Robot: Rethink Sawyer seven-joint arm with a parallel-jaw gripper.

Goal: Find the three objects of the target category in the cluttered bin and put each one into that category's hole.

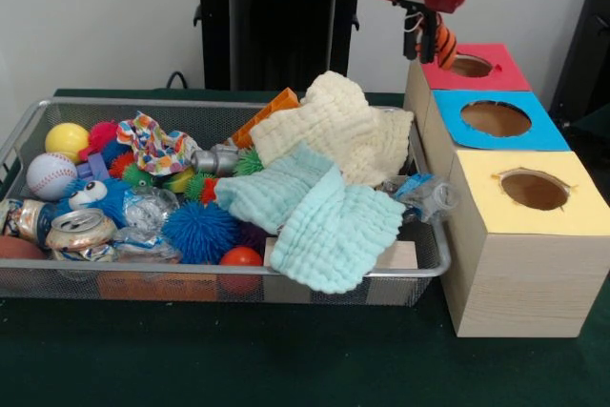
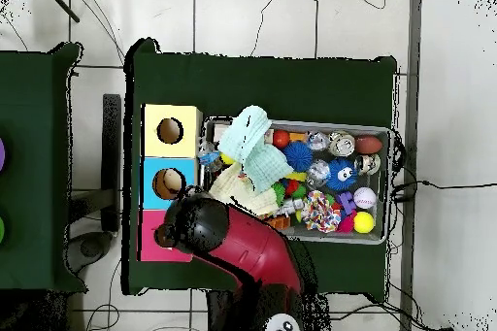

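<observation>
Front view. My gripper (image 1: 431, 37) hangs just above the red-topped wooden box with a round hole (image 1: 467, 67), at the far end of the row of boxes, pinching an orange, dark-striped soft toy (image 1: 441, 43); the toy dangles beside the hole's rim, not yet inside. Step in hand, as I judge it: delivering one target object to its hole. The next move calls for centring over the opening, lowering, then letting go. Next in the row stand a blue-topped wooden box (image 1: 500, 121) and a yellow-topped wooden box (image 1: 529, 226). The silver wire-mesh bin (image 1: 238, 283) on the green desk (image 1: 286, 359) holds a cream waffle cloth (image 1: 334, 126), a pale mint waffle cloth (image 1: 324, 221), a blue spiky ball (image 1: 198, 231), a baseball (image 1: 50, 175), a yellow ball (image 1: 66, 139) and a crushed can (image 1: 81, 233).

Overhead view. My arm hides the gripper, the toy and part of the red-topped box. The bin lies beside the boxes along the desk's middle.
</observation>
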